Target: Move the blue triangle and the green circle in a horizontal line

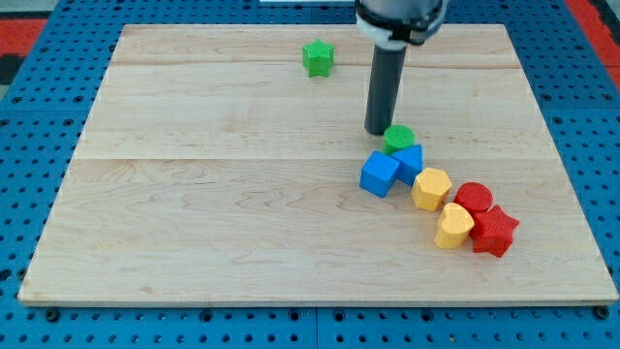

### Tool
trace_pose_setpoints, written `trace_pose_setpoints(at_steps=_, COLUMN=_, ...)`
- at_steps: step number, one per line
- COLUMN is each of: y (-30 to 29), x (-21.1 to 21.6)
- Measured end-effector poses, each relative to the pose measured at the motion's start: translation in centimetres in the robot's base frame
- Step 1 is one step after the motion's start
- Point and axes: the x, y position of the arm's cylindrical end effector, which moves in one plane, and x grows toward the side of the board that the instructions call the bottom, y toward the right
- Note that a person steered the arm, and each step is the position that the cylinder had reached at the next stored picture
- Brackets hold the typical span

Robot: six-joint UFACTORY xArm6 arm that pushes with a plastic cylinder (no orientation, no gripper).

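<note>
Red star [494, 232] nearest; my tip [377, 132] just left of green circle [398, 137], no tool.

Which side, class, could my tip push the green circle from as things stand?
Probably the view's left: my tip already sits beside the green circle there. The blue triangle crowds its lower side.

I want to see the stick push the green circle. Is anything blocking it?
No. My tip sits right at the green circle, on its left in the view, with nothing between them. The blue triangle touches the circle's lower side, beside the blue cube.
</note>
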Motion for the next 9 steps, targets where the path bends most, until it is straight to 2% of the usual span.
trace_pose_setpoints(at_steps=1, y=-0.1, x=3.3)
trace_pose_setpoints(at_steps=2, y=-0.6, x=2.9)
trace_pose_setpoints(at_steps=3, y=-1.0, x=0.6)
trace_pose_setpoints(at_steps=4, y=2.0, x=-0.6)
trace_pose_setpoints(at_steps=6, y=4.1, x=4.8)
trace_pose_setpoints(at_steps=7, y=3.8, x=0.8)
trace_pose_setpoints(at_steps=8, y=0.9, x=-5.2)
trace_pose_setpoints(at_steps=9, y=-0.5, x=-13.5)
